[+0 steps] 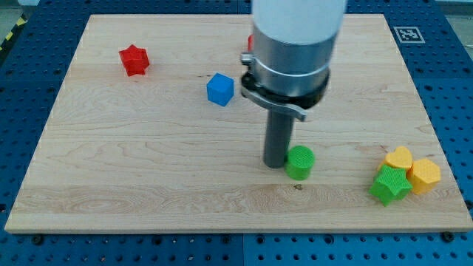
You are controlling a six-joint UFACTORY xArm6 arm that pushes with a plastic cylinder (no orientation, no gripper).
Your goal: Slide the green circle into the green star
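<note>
My tip (277,163) is down on the wooden board (148,170), pressed right against the view's left side of the green circle (300,162) — it's a bare rod, nothing gripped, just touching. The green circle sits toward the view's lower middle. Off to the view's right, well apart from it, the green star (390,185) waits near the board's edge, and the stretch of wood between the two lies open. Crowding the star on its upper right: a yellow heart (399,157) and a yellow hexagon-like block (424,176), both touching or just beside it. Up behind me, a blue cube (219,89); far at the view's upper left, a red star (134,60). A sliver of something red peeks out beside my arm — can't make out its shape. Count: two green, two yellow, one blue, one clear red.
</note>
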